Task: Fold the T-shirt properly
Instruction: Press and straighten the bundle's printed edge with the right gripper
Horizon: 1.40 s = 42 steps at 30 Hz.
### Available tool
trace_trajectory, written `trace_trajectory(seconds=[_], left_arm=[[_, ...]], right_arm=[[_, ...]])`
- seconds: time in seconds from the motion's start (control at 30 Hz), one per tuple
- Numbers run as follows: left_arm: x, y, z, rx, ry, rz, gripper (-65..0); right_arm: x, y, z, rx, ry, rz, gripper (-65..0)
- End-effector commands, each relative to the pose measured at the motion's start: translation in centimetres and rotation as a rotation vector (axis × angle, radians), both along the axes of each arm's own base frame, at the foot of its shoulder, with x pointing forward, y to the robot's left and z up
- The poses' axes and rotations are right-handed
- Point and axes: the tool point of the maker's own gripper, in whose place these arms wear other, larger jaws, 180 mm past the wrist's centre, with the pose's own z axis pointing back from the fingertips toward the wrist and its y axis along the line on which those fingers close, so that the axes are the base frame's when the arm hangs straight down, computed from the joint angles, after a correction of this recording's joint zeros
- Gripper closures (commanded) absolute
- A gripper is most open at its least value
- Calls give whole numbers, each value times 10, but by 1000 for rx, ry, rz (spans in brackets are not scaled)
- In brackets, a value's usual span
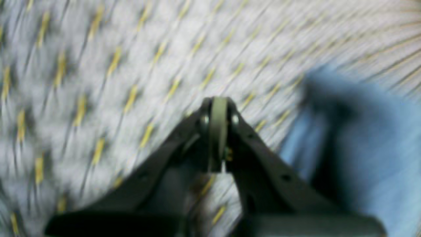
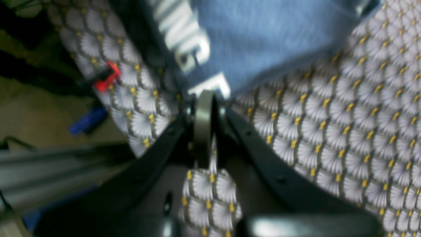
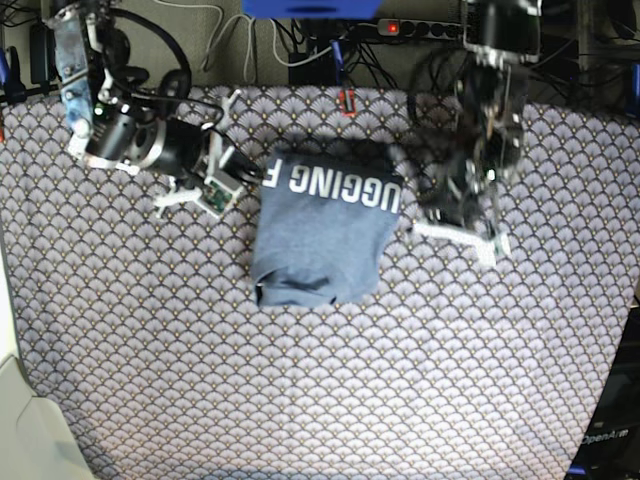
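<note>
On the tablecloth, the folded T-shirt lies between both tools, left and right, each pinched together.

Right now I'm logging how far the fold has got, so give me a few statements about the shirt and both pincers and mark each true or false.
1. The T-shirt lies folded into a compact rectangle on the tablecloth. True.
2. White lettering shows along the shirt's far edge in the base view. True.
3. The left pincer is clamped on blue cloth. False: its jaws are shut on nothing, over the tablecloth, with the shirt off to one side.
4. The right pincer is wide open. False: its jaws are shut, right at the lettered edge.
5. The shirt hangs over the table's edge. False: it lies wholly on the tablecloth.
</note>
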Motion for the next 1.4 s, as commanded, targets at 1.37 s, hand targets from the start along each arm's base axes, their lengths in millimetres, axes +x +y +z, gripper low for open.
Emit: trace_trajectory(seconds=[1.37], left_arm=[[-126,103,44,183,-7,149,-4]], right_arm=[[42,121,-23,212,144,116,0]])
